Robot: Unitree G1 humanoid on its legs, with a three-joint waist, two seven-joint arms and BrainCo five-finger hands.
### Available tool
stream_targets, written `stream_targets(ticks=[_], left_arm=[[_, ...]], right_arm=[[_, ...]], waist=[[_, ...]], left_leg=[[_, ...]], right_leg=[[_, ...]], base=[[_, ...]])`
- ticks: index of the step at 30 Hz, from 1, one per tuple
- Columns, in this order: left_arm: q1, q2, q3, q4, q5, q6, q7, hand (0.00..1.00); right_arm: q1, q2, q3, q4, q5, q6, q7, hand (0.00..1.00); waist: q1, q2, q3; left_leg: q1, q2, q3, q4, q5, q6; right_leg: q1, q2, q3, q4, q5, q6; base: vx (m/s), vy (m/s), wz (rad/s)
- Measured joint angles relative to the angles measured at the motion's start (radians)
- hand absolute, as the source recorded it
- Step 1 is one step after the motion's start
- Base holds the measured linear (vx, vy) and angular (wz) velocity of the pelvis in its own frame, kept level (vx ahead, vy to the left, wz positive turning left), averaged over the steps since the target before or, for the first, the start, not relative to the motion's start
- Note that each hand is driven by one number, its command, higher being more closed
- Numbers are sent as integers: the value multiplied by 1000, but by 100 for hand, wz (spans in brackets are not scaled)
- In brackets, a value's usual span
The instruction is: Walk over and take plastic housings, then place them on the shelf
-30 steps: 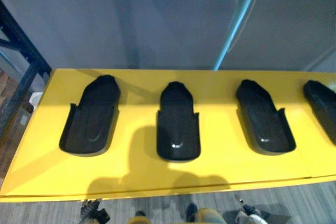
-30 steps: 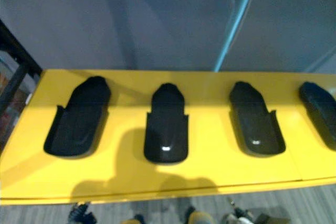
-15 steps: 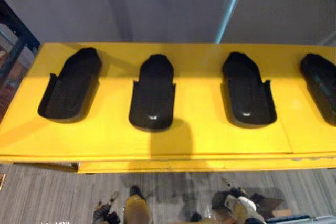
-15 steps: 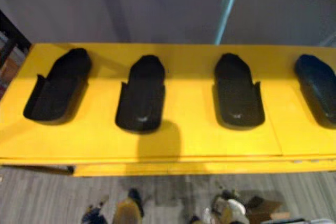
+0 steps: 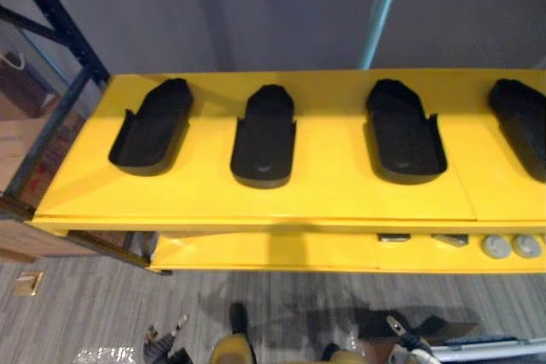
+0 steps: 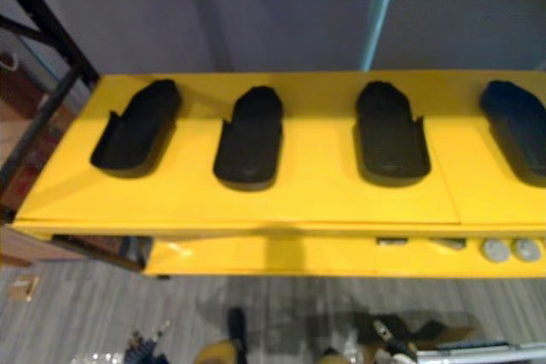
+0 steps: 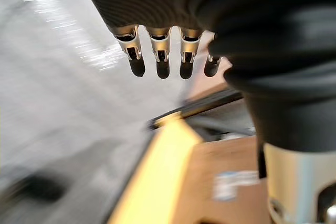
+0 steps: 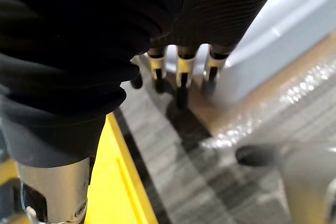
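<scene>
**Desk:** What surface is on your feed?

**Operator:** I'm looking down at a yellow tabletop point(image 5: 333, 181), smooth and glossy, running from left to right. Under its near edge sits a lower yellow ledge point(image 5: 281, 251), with two round grey discs point(image 5: 496, 246) at its right end. Behind it I see a flat grey wall point(image 5: 239, 14) with a light blue pole point(image 5: 381, 10) standing upright against it. A dark blue rack frame point(image 5: 60, 27) slants down at the far left. The floor point(image 5: 102, 313) is grey planking with a fine wood grain.

**Desk:** And the housings?

**Operator:** I count four, all lying on the tabletop in a row and well apart. They are black plastic with a faint sheen. Each is a shallow trough with a rounded near end, a narrower far end and small raised wings on the sides. The leftmost housing point(image 5: 152, 128) is turned slightly off line. The second housing point(image 5: 265, 135) and third housing point(image 5: 403, 131) lie straight, near to far. The rightmost housing point(image 5: 520, 121) is cut off by the view's right edge.

**Desk:** Hands?

**Operator:** In its wrist view my left hand point(image 7: 160, 51) has straight fingers side by side and holds nothing. My right hand point(image 8: 182, 66) is the same, fingers extended and empty, with grey floor past them.
</scene>
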Motion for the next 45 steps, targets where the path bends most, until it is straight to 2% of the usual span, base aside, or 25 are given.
stream_targets(ticks=[4,5,10,12,14,16,17,20,23,24,25,26,27,28,29,30,31,33,34,38,40,43,45], left_arm=[[-14,90,57,-165,27,2,56,0],[20,134,81,-161,-15,-27,137,0],[6,132,79,-167,-16,-26,137,0],[0,130,69,-228,-22,-27,127,0],[-1,124,60,-281,-25,-27,91,0],[4,109,30,-351,-70,-7,9,0],[48,139,-156,-457,-134,382,-411,0],[44,155,-158,-456,-135,382,-411,0],[61,133,-171,-307,-192,351,-393,0],[54,97,-165,-177,-197,311,-318,0],[86,30,-154,-306,-150,274,-160,0],[123,2,-156,-504,-124,225,-94,0],[150,-3,-168,-794,-126,107,-131,0],[109,56,-168,-1015,-175,-43,-277,0],[31,130,-148,-1127,-218,-141,-385,0],[-4,155,-127,-1159,-233,-167,-423,0],[-52,182,-76,-1199,-329,-186,-511,0],[-72,195,-24,-1235,-474,-181,-619,0],[-82,195,-12,-1235,-535,-168,-657,0],[-95,195,49,-1244,-683,-134,-736,0],[-99,195,72,-1244,-720,-134,-735,0],[-111,197,117,-1244,-707,-134,-677,0],[-129,204,161,-1242,-618,-133,-585,0]], right_arm=[[20,26,6,0,3,0,0,0],[-9,64,130,-4,43,-63,-20,0],[-9,61,129,-5,43,-63,-19,0],[-7,56,128,-5,47,-63,-16,0],[-7,47,121,-6,61,-63,-7,0],[12,23,101,-13,61,-63,25,0],[54,-3,-10,-22,58,-47,129,0],[21,-2,-10,-21,58,-47,135,0],[2,2,-7,-20,58,-44,133,0],[-5,9,-8,-14,60,-35,127,0],[2,12,7,19,63,-19,114,0],[7,18,29,17,65,-6,109,0],[12,26,40,17,75,-1,110,0],[15,21,41,22,82,7,107,0],[9,6,39,36,82,14,108,0],[8,-3,39,40,82,14,108,0],[3,-21,38,50,80,16,109,0],[10,-34,26,61,79,21,110,0],[17,-33,4,80,78,23,110,0],[18,-34,-63,129,76,26,108,0],[16,-33,-78,135,74,26,105,0],[16,-30,-78,137,60,26,91,0],[16,-27,-78,138,60,27,88,0]], waist=[[3,-21,0],[7,-103,-46],[6,-83,-33],[7,-72,-27],[7,-63,-20],[8,-52,-13],[7,-73,-42],[8,-73,-42],[13,-80,-38],[13,-73,-42],[17,-67,-35],[21,-77,-31],[28,-98,-33],[50,-92,-27],[57,-76,-31],[54,-67,-37],[46,-50,-45],[26,-19,-64],[26,-12,-68],[32,-16,-69],[36,-24,-66],[37,-40,-77],[43,-49,-84]], left_leg=[[23,-46,-1,0,-13,30],[139,-12,33,5,-92,6],[133,-8,39,1,-76,11],[109,-8,45,1,-62,14],[99,-9,47,0,-52,18],[98,-16,48,0,-45,22],[46,-51,-49,5,-13,22],[54,-48,-53,2,-14,22],[75,-48,-60,0,-20,14],[92,-48,-63,0,-26,12],[84,-37,-83,2,-37,3],[69,-40,-104,1,-30,5],[42,-40,-130,0,-20,6],[30,-36,-137,0,-19,5],[39,-41,-129,-1,-16,6],[41,-45,-126,-1,-15,7],[47,-52,-118,-1,-14,11],[50,-51,-106,-1,-12,14],[50,-49,-103,-1,-10,16],[33,-27,-106,-1,-1,6],[30,-15,-105,-1,3,6],[17,-7,-108,-1,12,1],[10,-5,-108,-1,17,0]], right_leg=[[40,-35,-1,-22,18,24],[116,-6,4,9,91,-37],[104,-4,4,7,91,-37],[80,-4,8,2,90,-37],[69,-4,14,-3,89,-39],[69,-8,30,-10,68,-50],[63,-2,59,-14,-8,1],[74,4,63,-15,-14,-27],[99,5,61,-17,-17,-32],[116,5,58,-17,-26,-47],[117,15,46,-16,-25,-46],[112,14,29,-12,-23,-42],[102,21,14,-6,-23,-42],[97,29,21,-7,-23,-42],[100,27,38,-7,-23,-42],[100,23,45,-7,-22,-41],[99,12,63,-6,-20,-37],[97,5,74,-7,-13,-26],[93,8,82,-7,-13,-26],[78,30,85,-13,-13,-26],[74,41,87,-14,-11,-27],[66,51,86,-21,-8,-27],[65,62,87,-36,5,-30]], base=[[112,63,8],[37,-5,-4],[-90,-13,-9],[-143,11,-9],[-134,12,-8],[-168,-40,27],[-60,-121,81],[50,-81,31],[46,-43,-3],[20,-36,11],[-14,-25,33],[-70,-23,69],[-91,-2,70],[-92,13,40],[-65,40,2],[-37,72,-28],[-25,68,-24],[-31,35,-22],[-41,12,-13],[-79,-29,-2],[-79,-38,-1],[-52,-21,2],[0,0,0]])
